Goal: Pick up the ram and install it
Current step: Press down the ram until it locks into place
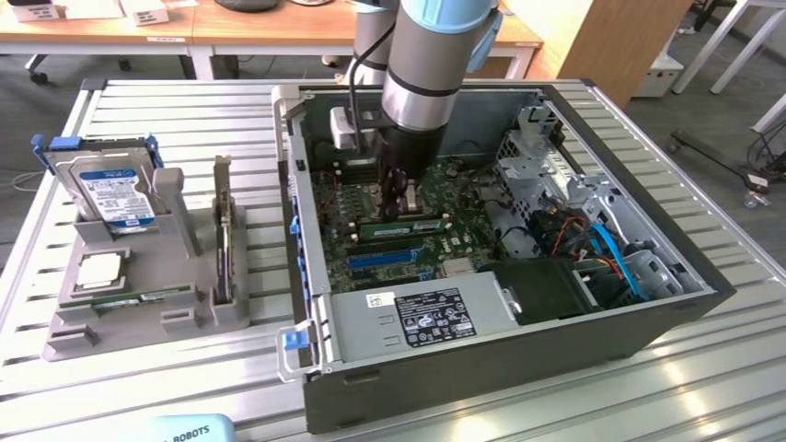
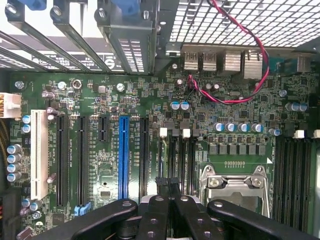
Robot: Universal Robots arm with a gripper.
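Green ram (image 1: 402, 224) lies in its slot at the centre of the frame, inside the case (image 1: 516, 354), directly under my gripper (image 1: 400, 191). My fingers (image 2: 167, 187) are shut together, tips on the stick's top edge, gripping nothing. I judge this the seating step, which calls for straight downward pressure. My arm stands vertical over the motherboard (image 2: 125, 100).

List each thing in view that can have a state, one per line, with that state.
gripper: shut, down inside the case over the motherboard
computer case: lying flat, side panel off, open
ram in the case: lying along the motherboard slots beside the gripper
ram on the holder: lying flat in its recess
hard drive: standing upright in the holder
processor chip: lying flat on the holder
CPU socket: empty, retention frame closed
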